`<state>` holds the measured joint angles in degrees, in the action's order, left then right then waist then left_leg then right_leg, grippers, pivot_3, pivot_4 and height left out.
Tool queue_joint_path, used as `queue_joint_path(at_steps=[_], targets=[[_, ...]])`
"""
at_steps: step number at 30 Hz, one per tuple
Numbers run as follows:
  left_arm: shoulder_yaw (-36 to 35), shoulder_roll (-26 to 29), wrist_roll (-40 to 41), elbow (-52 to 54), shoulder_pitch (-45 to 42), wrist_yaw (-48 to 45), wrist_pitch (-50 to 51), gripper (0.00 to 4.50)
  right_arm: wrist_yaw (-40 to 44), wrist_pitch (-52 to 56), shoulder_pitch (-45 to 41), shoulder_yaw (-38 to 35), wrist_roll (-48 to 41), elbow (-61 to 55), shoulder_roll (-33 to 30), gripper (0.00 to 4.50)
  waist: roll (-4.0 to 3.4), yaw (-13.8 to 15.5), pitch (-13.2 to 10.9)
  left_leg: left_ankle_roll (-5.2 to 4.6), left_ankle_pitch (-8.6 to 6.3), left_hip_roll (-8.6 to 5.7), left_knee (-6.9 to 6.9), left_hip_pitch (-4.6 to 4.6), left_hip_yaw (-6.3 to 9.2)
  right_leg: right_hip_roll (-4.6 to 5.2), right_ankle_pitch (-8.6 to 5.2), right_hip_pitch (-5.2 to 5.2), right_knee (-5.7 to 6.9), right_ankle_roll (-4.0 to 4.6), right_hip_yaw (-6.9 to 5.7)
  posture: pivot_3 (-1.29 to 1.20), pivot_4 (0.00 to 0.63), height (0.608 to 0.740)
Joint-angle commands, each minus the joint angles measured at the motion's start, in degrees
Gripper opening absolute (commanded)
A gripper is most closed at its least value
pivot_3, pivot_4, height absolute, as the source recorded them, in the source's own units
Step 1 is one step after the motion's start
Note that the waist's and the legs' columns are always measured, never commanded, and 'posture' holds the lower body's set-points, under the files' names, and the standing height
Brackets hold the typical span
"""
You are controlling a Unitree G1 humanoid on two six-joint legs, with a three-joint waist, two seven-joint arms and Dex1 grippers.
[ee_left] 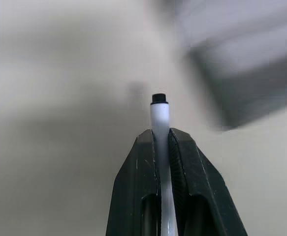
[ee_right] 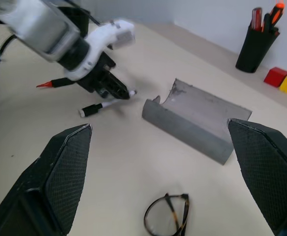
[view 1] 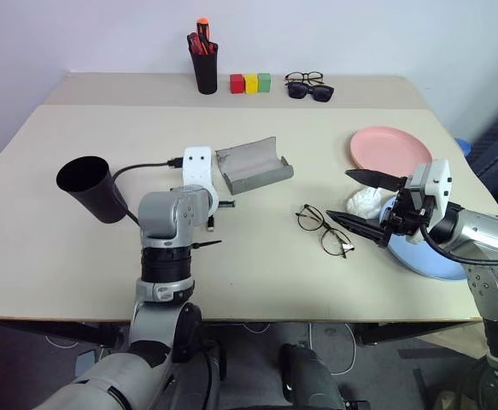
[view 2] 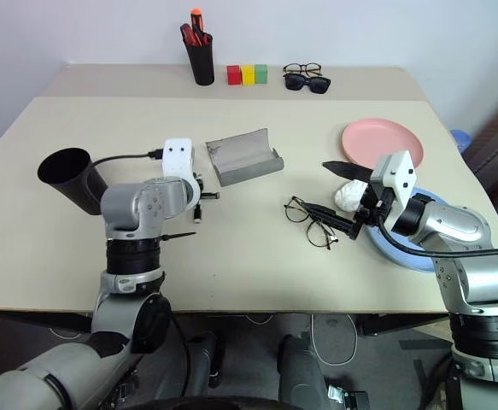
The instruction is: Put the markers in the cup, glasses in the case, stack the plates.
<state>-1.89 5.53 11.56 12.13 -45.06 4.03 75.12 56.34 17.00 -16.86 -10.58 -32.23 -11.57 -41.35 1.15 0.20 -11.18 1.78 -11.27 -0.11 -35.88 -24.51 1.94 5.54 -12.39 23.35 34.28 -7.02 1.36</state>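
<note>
My left gripper (ee_left: 159, 135) is shut on the white-bodied marker (ee_left: 159, 115), whose black end sticks out past the fingertips. It hangs just above the table beside the open grey case (view 1: 253, 166). The red marker (ee_right: 59, 82) lies on the table under the left wrist. To its left is the black cup (view 1: 90, 188), mouth up. The wire-frame glasses (view 1: 324, 229) lie on the table between the case and my right gripper (view 1: 361, 202). That gripper is open and empty, level above the edge of the blue plate (view 1: 432, 260). The pink plate (view 1: 389, 149) sits behind it.
At the table's back stand a black pen holder (view 1: 204, 64) with red and orange pens, three coloured blocks (view 1: 250, 83) and two more pairs of glasses (view 1: 308, 85). A white crumpled item (view 1: 364, 202) rests by the blue plate, below the right fingers.
</note>
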Motion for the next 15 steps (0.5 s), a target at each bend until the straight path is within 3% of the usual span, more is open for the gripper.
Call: queue_joint_path(at_steps=[1, 4, 15], targets=[[6.7, 7.2, -2.4, 12.2, 1.7, -8.2, -18.8, 0.03, -0.1, -1.4, -2.2, 0.3, 0.3, 0.7, 1.0, 4.50, -0.05, -0.1, 0.0, 0.00, 0.00, 0.00, 0.02, 0.01, 0.00, 0.00, 0.00, -0.02, -0.01, 0.01, 0.01, 0.00, 0.150, 0.740], [4.0, 10.3, -7.0, 14.6, 4.3, -6.7, -36.3, 0.03, 1.1, -2.5, -4.2, 2.0, 1.2, 2.7, 2.1, 4.50, -0.06, -0.1, 0.0, 0.00, 0.00, 0.01, 0.05, 0.04, -0.06, 0.02, 0.01, -0.03, -0.07, 0.05, 0.05, 0.00, 0.150, 0.740], [-9.4, 13.6, -19.7, 4.6, 14.2, 8.3, -57.5, 0.03, 4.8, -4.1, -12.7, 6.2, 0.4, 7.6, 8.2, 4.50, -0.05, 0.0, 0.0, -0.04, 0.01, 0.01, 0.03, 0.04, -0.05, 0.02, 0.02, -0.03, -0.04, 0.02, 0.05, 0.00, 0.150, 0.740]])
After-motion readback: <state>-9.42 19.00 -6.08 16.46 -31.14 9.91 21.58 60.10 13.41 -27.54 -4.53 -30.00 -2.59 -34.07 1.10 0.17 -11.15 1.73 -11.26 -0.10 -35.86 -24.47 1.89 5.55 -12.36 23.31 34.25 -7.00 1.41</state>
